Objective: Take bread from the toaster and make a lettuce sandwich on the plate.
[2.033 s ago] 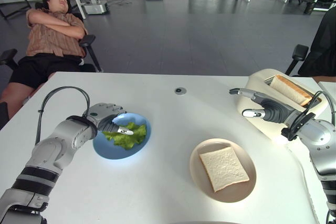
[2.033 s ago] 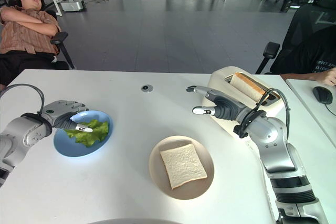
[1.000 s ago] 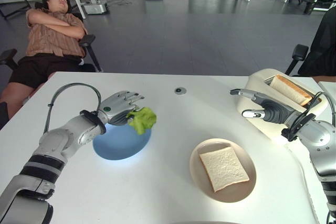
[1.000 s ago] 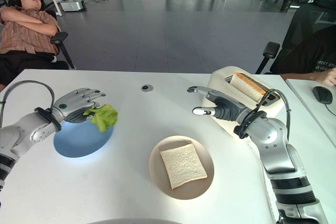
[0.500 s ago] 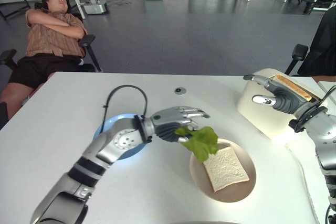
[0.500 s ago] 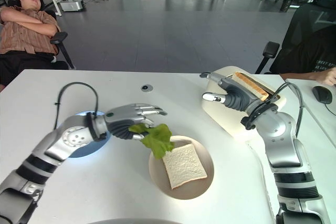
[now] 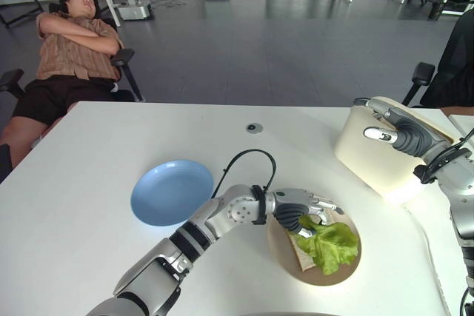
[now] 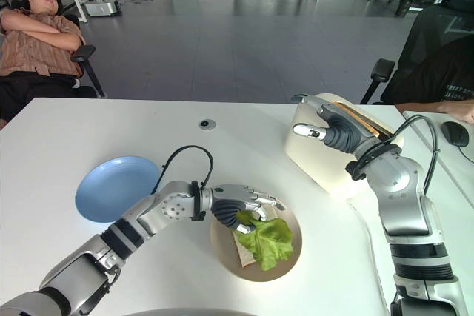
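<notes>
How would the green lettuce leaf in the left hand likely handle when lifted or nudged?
Probably floppy: the ruffled green lettuce leaf droops from the left hand and crumples across the white bread slice on the tan round plate. It looks thin, so likely light; a nudge might slide it off the bread.

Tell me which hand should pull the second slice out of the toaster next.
Right, most likely. The right hand hovers directly over the toaster, close to the bread slice in its slot, and holds nothing. The left hand is across the table at the plate, gripping the lettuce.
</notes>
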You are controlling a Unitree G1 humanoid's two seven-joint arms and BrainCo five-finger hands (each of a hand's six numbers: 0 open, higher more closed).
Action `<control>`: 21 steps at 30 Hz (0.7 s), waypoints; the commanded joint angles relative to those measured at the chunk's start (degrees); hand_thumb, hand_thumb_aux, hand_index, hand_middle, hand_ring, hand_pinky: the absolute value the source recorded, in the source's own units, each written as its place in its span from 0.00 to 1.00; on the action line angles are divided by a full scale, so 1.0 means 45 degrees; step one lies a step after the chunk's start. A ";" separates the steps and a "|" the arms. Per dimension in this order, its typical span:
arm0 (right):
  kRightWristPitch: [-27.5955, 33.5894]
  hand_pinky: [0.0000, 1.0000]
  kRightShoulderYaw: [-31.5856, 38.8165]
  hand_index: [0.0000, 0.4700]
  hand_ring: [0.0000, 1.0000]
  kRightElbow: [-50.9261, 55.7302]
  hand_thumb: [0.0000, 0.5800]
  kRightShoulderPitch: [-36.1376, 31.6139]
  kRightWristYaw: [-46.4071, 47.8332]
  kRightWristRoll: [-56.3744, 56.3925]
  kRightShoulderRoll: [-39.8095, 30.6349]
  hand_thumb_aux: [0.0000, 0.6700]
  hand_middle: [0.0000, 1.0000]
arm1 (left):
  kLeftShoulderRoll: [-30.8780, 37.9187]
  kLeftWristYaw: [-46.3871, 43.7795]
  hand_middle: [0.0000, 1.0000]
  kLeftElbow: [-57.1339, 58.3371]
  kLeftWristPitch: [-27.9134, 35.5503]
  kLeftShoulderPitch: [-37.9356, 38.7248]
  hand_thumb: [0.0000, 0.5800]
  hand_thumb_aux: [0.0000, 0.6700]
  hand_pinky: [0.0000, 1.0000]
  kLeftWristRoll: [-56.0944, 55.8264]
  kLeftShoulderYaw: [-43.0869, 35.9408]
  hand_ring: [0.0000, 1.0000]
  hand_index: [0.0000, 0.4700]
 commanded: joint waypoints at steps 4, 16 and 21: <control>-0.0076 0.00 -0.0078 0.00 0.00 -0.0179 0.00 0.0209 0.0156 0.0104 0.0009 0.00 0.00 | -0.0126 0.1245 0.00 0.1032 -0.0072 -0.0544 0.00 0.00 0.00 0.1647 -0.0011 0.00 0.00; -0.0436 0.00 -0.0510 0.00 0.00 0.0258 0.00 -0.0547 -0.1266 -0.1273 -0.0334 0.00 0.00 | -0.0010 0.4042 0.00 -0.0760 -0.1058 -0.0794 0.00 0.00 0.00 0.0448 0.2708 0.00 0.00; -0.0231 0.00 -0.0441 0.00 0.00 0.2126 0.00 -0.0742 -0.4228 -0.5889 -0.2332 0.00 0.00 | 0.0473 0.4420 0.00 -0.0116 0.0256 -0.0594 0.00 0.00 0.00 -0.0947 0.4811 0.00 0.00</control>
